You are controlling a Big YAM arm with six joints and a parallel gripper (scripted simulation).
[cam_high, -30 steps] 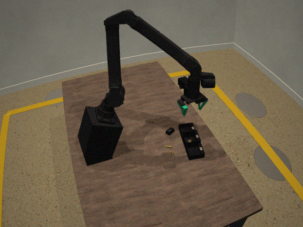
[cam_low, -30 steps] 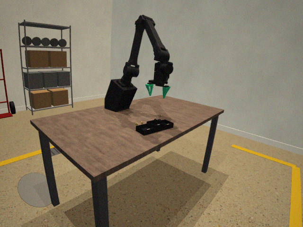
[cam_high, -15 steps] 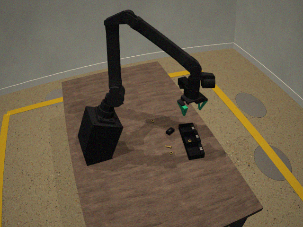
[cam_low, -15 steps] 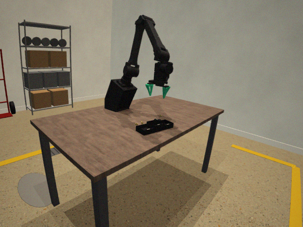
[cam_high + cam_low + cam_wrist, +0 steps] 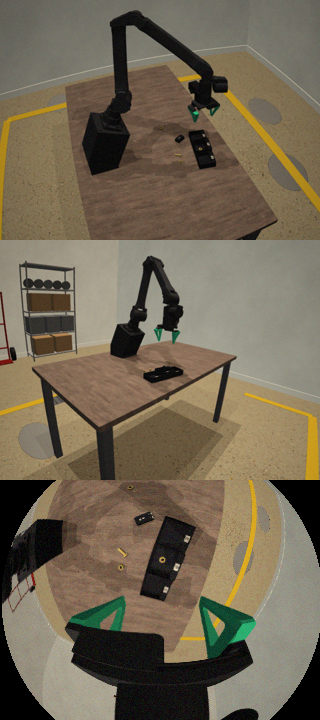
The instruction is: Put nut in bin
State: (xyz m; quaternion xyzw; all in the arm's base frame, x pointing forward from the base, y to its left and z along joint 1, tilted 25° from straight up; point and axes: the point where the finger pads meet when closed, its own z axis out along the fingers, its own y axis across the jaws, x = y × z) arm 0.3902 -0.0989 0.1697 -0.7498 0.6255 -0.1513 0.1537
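A row of three black bins (image 5: 202, 149) stands on the table near its right edge; it also shows in the wrist view (image 5: 168, 558). A brass nut (image 5: 200, 148) lies in the middle bin, also seen in the wrist view (image 5: 163, 560). The bin labels are too small to read. Two more brass nuts lie on the table, one (image 5: 180, 161) left of the bins and one (image 5: 161, 127) farther back. My gripper (image 5: 203, 113) with green fingers is open and empty. It hangs high above the table, behind the far end of the bins.
A brass bolt (image 5: 177, 155) lies left of the bins. A small black block (image 5: 179, 138) lies beside the far bin. My black base (image 5: 104, 143) stands on the table's left side. The table edge runs close along the right of the bins.
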